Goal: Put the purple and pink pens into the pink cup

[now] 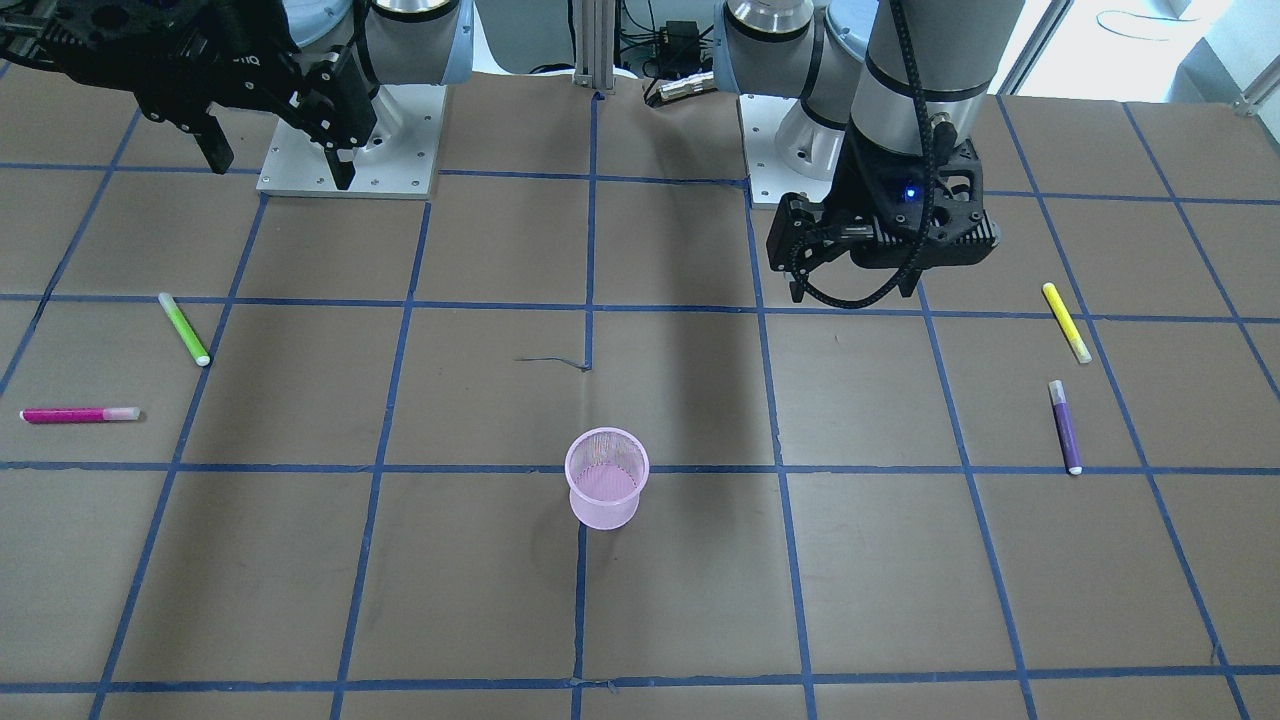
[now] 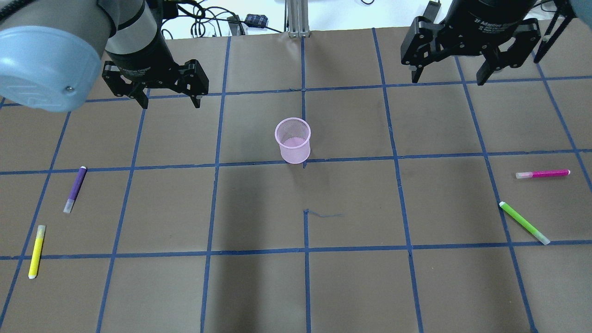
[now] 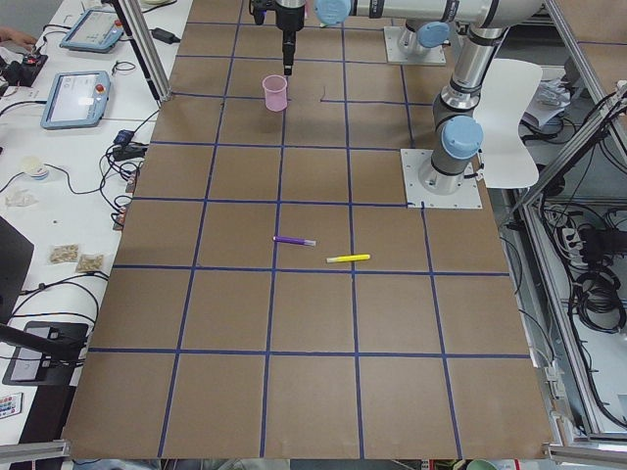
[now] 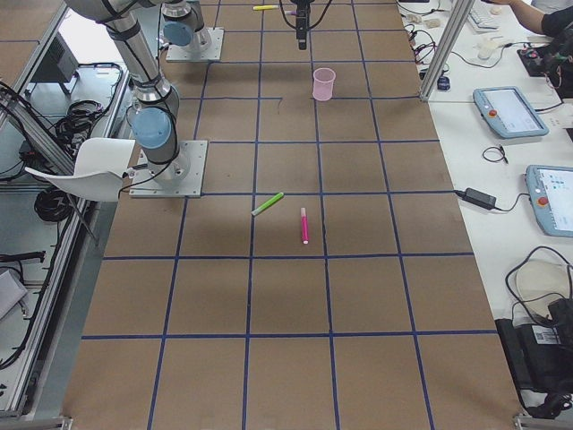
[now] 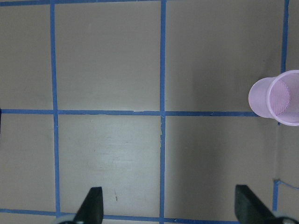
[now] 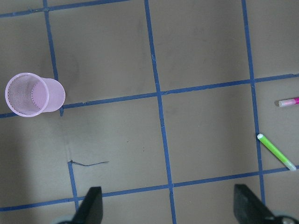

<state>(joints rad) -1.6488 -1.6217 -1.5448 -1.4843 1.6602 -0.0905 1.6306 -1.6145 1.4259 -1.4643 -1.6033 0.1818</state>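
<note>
The pink mesh cup (image 2: 292,141) stands upright and empty mid-table, also in the front view (image 1: 606,480) and both wrist views (image 5: 278,98) (image 6: 32,94). The purple pen (image 2: 75,189) (image 1: 1065,427) lies flat on my left side. The pink pen (image 2: 542,174) (image 1: 80,414) lies flat on my right side, at the right wrist view's edge (image 6: 288,101). My left gripper (image 2: 170,102) (image 5: 170,207) hangs open and empty above the table, left of the cup. My right gripper (image 2: 447,78) (image 6: 170,207) hangs open and empty, high at the far right.
A yellow pen (image 2: 36,251) lies near the purple pen on the left. A green pen (image 2: 524,223) lies near the pink pen on the right. The brown table (image 2: 351,277) carries a blue tape grid. The arm bases (image 1: 350,150) stand at the robot's edge.
</note>
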